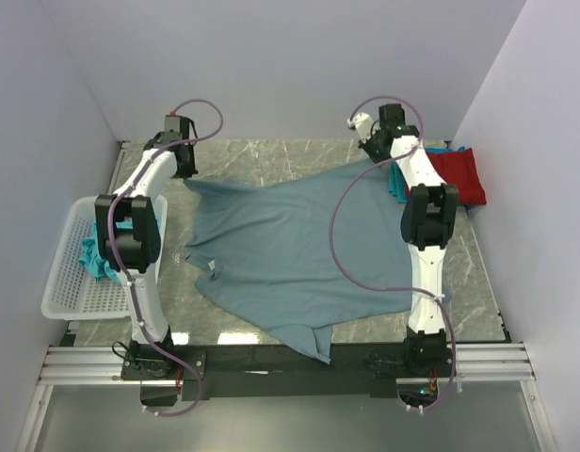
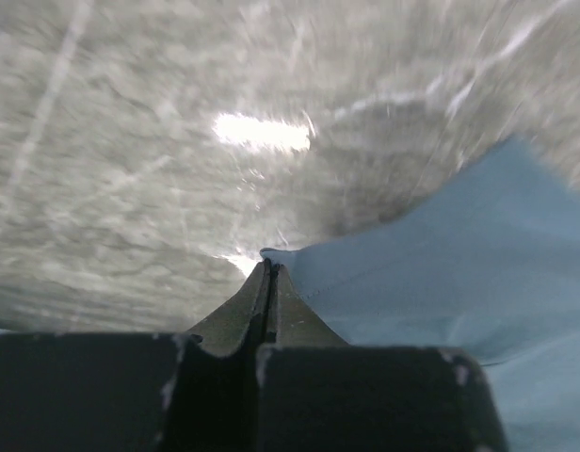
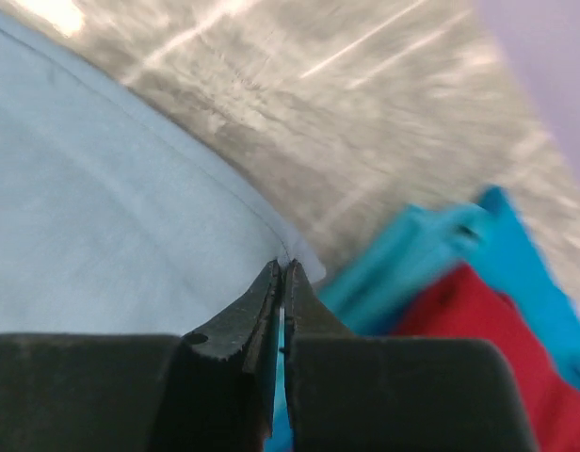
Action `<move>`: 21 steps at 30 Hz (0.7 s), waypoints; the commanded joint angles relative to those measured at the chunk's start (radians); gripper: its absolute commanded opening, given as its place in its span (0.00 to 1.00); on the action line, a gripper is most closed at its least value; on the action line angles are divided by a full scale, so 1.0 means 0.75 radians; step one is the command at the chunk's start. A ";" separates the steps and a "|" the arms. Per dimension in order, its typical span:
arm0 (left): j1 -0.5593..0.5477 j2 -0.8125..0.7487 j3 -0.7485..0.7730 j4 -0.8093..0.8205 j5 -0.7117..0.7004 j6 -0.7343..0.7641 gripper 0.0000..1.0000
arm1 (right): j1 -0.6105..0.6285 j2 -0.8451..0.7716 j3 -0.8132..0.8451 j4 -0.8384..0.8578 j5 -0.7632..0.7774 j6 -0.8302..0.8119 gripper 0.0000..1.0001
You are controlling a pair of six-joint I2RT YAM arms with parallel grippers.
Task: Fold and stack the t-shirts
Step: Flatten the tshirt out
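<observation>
Bench (image 1: 299,160): blue-grey tee (image 1: 290,254) spread across the middle. Soft, light, floppy; prob. sags & wrinkles, so hold at hem corners, keep taut. Left pincer (image 2: 269,268) clenched on far-left corner; right pincer (image 3: 282,268) clenched on far-right hem, near red tee (image 1: 459,174).

Robot lab test cell, not a home, from what I see. Plain pale partition walls (image 1: 271,66) box in a marble-look surface (image 1: 271,160) on 3 sides. Left arm (image 1: 130,235) & right arm (image 1: 429,217), w/ looped cables, are bolted by an alu extrusion rail (image 1: 83,363) at the near edge. White plastic basket (image 1: 53,292) sits at left, and a blue-grey tee (image 1: 290,245) is spread out mid-surface.
</observation>
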 commanded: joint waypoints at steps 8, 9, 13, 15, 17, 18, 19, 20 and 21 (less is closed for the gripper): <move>0.033 -0.229 0.258 -0.001 -0.007 -0.020 0.00 | 0.168 -0.574 0.024 0.088 0.060 0.065 0.00; 0.033 -0.266 0.298 0.005 -0.007 -0.016 0.00 | 0.179 -0.633 0.040 0.079 0.076 0.057 0.00; 0.030 -0.438 0.328 0.126 0.011 0.002 0.00 | 0.217 -0.817 0.075 0.057 0.143 0.006 0.00; 0.028 -0.584 0.289 0.205 0.027 0.012 0.00 | 0.232 -0.941 0.077 0.053 0.156 -0.007 0.00; 0.024 -0.730 0.246 0.310 0.039 0.008 0.00 | 0.234 -1.072 0.079 0.047 0.156 -0.013 0.00; 0.022 -0.771 0.240 0.336 0.058 0.006 0.00 | 0.236 -1.117 0.077 0.045 0.156 -0.009 0.00; 0.018 -0.814 0.236 0.377 0.070 0.000 0.00 | 0.240 -1.160 0.077 0.047 0.180 -0.007 0.00; 0.016 -0.853 0.229 0.400 0.084 -0.008 0.00 | 0.240 -1.248 0.075 0.049 0.189 -0.003 0.00; 0.012 -0.934 0.225 0.418 0.115 -0.028 0.00 | 0.244 -1.293 0.069 0.053 0.191 0.009 0.00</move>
